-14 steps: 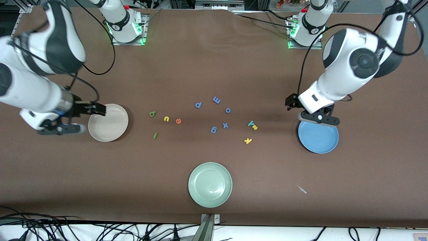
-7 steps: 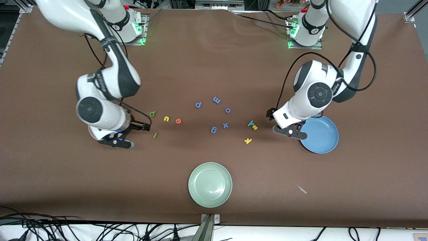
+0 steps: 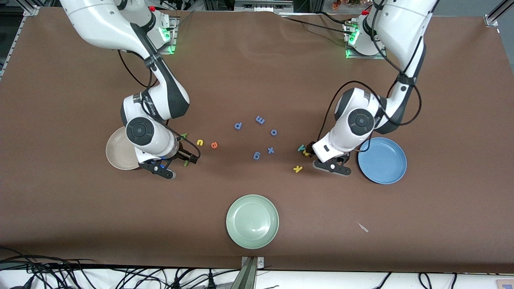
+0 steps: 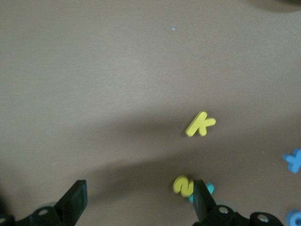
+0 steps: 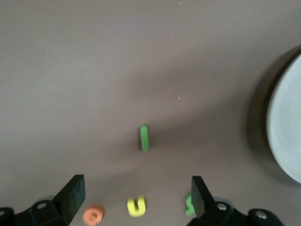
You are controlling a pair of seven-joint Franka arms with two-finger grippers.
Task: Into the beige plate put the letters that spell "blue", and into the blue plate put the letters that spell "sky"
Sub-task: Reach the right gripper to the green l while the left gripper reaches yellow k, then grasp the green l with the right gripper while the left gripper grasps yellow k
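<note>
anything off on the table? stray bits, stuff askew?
One stray: a small pale scrap lies on the bare mat, nearer the front camera than the blue plate, toward the left arm's end. It looks like no letter or plate; what it is cannot be told. Nothing else looks spilled, tipped or damaged.

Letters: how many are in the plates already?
None yet. The beige plate and blue plate hold nothing. The open right gripper hangs over the green "l"; the open left gripper hangs by the yellow "s", near the "k". All twelve letters are still to move.
</note>
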